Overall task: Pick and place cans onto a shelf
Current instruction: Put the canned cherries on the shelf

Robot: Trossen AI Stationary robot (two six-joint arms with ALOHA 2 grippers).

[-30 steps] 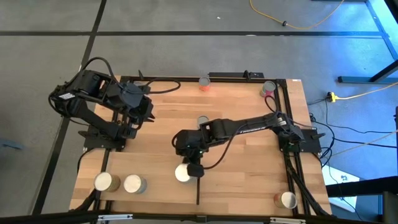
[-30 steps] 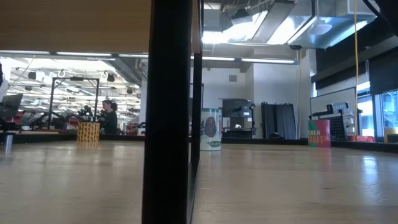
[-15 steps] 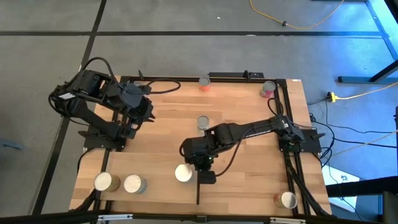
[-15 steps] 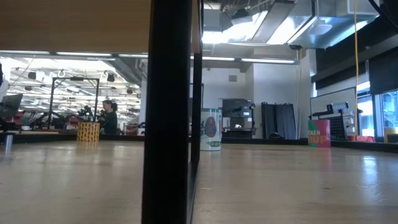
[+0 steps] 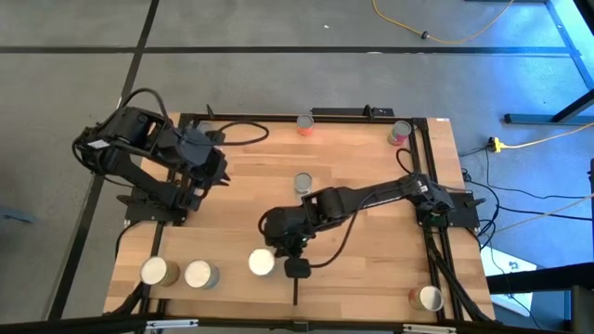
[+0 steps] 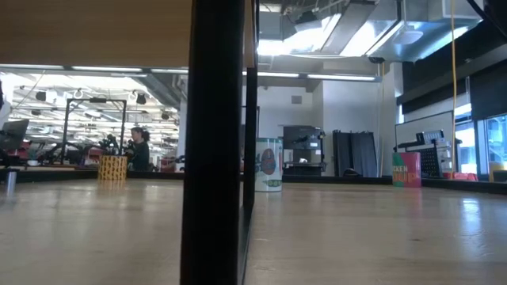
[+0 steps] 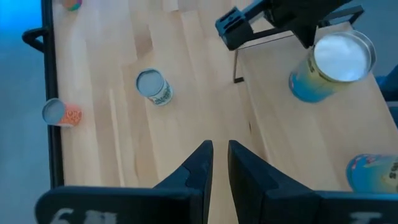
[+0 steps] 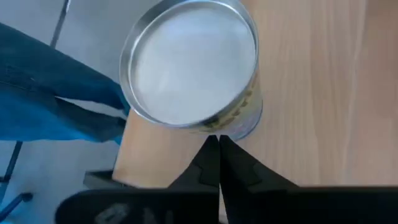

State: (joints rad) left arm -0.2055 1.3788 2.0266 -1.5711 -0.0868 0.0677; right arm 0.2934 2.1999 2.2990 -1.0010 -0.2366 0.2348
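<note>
The right claw (image 5: 297,268) hung low in the middle of the high view, fingers pressed shut with nothing between them, and a white-topped can (image 5: 262,263) stood just to its left, very close; from the right wrist the closed fingertips (image 8: 217,151) pointed at that can's (image 8: 194,65) side, though contact could not be told. The left claw (image 5: 219,171) waited at the upper left of the bench (image 5: 251,204), its fingers (image 7: 198,163) only a narrow gap apart and holding nothing. Two more cans (image 5: 159,271) (image 5: 200,275) stood at the lower left, one (image 5: 430,298) at the lower right, one (image 5: 303,183) near the middle, and three (image 5: 305,123) (image 5: 400,133) along the top edge. The low view looked across pale wood (image 6: 356,237), past a dark upright post (image 6: 214,142), into a lit workshop where a person (image 6: 141,148) stood far off.
</note>
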